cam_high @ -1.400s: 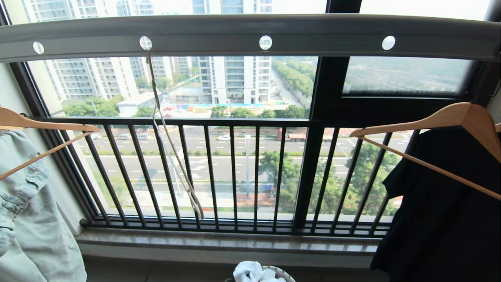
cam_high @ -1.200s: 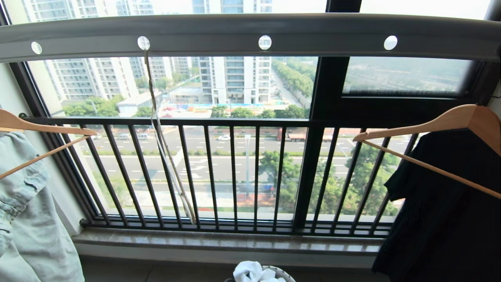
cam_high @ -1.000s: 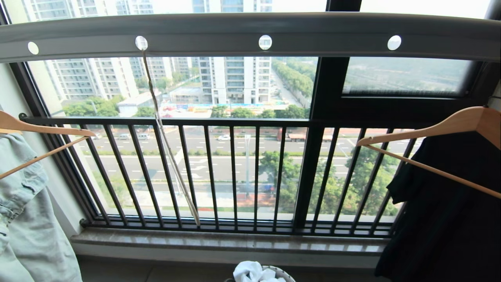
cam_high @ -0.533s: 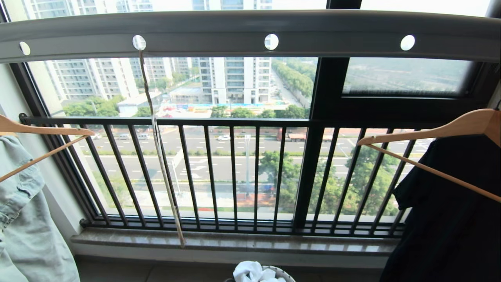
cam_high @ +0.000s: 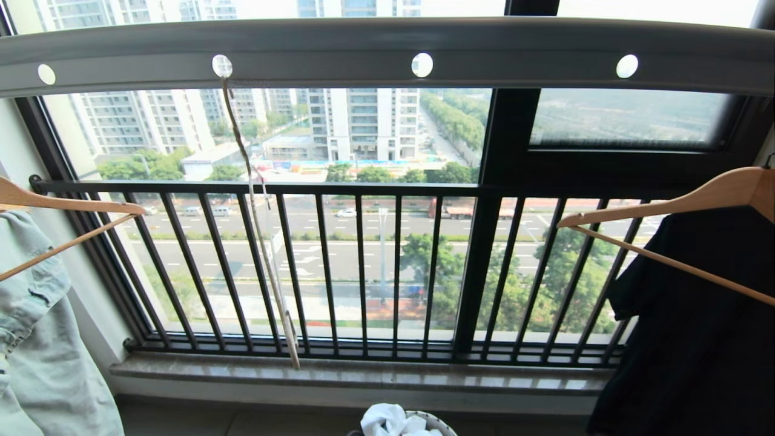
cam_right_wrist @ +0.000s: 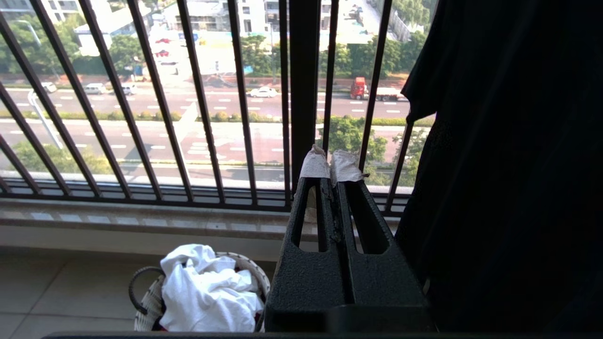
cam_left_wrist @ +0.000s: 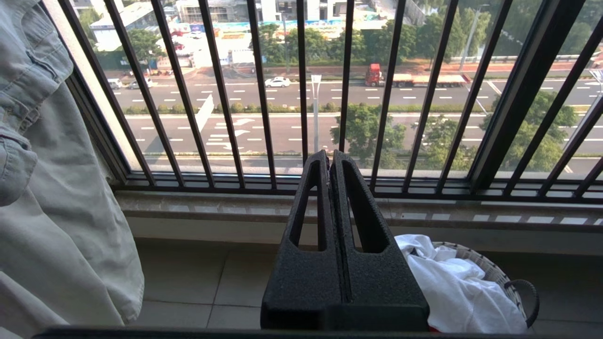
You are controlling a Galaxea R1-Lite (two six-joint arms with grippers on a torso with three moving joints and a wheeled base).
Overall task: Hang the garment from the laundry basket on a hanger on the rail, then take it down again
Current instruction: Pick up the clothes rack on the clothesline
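The grey rail (cam_high: 514,57) with round holes runs across the top of the head view. The thin cream hanger (cam_high: 293,351) hangs from its second hole, seen edge-on, empty. The white garment (cam_high: 387,419) lies crumpled in the round woven laundry basket (cam_high: 441,422) on the floor under the window sill. My left gripper (cam_left_wrist: 328,155) is shut and empty, with the garment (cam_left_wrist: 452,287) and basket (cam_left_wrist: 490,270) low beside it. My right gripper (cam_right_wrist: 330,165), its tips wrapped in white, is shut and empty, the garment (cam_right_wrist: 207,292) and basket (cam_right_wrist: 146,301) below it. Neither gripper shows in the head view.
A pale denim jacket (cam_high: 36,339) hangs on a wooden hanger (cam_high: 72,203) at the left. A black garment (cam_high: 696,339) hangs on another wooden hanger (cam_high: 696,197) at the right. Black window bars (cam_high: 363,266) and a stone sill (cam_high: 363,375) stand straight ahead.
The cream hanger swings on the rail, its lower end moving back and forth. The rail and the clothes hanging from it have swayed slightly. Both grippers stay still.
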